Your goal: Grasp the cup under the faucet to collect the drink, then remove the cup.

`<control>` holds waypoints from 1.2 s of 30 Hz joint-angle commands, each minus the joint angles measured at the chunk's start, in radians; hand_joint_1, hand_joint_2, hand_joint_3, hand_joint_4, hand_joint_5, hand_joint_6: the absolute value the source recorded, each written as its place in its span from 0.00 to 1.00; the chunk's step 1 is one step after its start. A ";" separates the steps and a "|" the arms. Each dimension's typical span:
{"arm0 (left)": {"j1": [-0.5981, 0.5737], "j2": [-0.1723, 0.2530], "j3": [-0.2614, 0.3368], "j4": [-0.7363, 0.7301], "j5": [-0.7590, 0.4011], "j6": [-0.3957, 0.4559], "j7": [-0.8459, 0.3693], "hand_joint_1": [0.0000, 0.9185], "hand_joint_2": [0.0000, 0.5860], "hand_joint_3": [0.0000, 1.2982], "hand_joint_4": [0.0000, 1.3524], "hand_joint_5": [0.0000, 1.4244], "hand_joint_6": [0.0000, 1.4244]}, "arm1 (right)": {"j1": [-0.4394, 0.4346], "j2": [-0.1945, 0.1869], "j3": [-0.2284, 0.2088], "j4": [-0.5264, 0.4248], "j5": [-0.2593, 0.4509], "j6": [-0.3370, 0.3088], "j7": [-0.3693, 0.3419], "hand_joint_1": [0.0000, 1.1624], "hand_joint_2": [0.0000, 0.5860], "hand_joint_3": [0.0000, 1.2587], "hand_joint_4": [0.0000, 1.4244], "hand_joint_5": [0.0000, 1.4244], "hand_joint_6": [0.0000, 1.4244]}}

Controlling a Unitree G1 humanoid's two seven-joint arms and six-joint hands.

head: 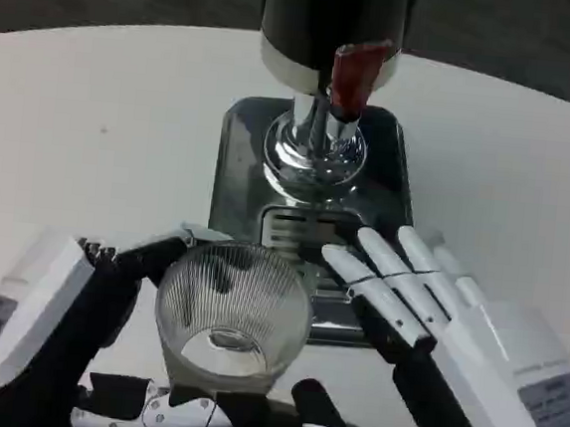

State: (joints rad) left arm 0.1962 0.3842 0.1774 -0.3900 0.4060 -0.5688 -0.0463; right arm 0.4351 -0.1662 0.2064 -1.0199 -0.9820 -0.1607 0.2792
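Ribbed glass cup (232,314) sits at the counter's (94,117) six o'clock, gripped by my left hand (104,338); right hand (427,306) spread. Faucet (357,80) at twelve: misaligned, drink would spill.

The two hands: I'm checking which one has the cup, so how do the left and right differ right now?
The left hand wraps its dark fingers around the ribbed clear cup; the right hand holds nothing. Left fingers curl; right fingers lie straight over the dispenser's metal tray. Both have white backs.
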 commanded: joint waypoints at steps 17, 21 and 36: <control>-0.043 -0.004 -0.001 0.052 -0.009 -0.026 0.023 0.61 0.23 0.73 0.79 0.87 0.96 | 0.040 0.035 0.002 -0.019 -0.035 -0.016 0.001 0.38 0.79 0.12 0.04 0.00 0.00; -0.140 0.021 0.010 0.172 -0.037 -0.026 0.021 0.61 0.23 0.73 0.79 0.87 0.96 | 0.047 0.050 0.007 -0.021 -0.055 -0.014 0.004 0.38 0.80 0.12 0.05 0.00 0.01; -0.409 0.029 -0.068 0.508 0.071 -0.059 0.139 0.61 0.23 0.73 0.79 0.87 0.96 | 0.170 0.119 0.024 -0.027 -0.125 -0.047 -0.085 0.40 0.80 0.12 0.05 0.00 0.01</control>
State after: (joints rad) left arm -0.1529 0.4138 0.1271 0.0596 0.4496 -0.6023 0.0339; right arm 0.5802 -0.0497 0.2385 -1.0292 -1.1076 -0.1887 0.2162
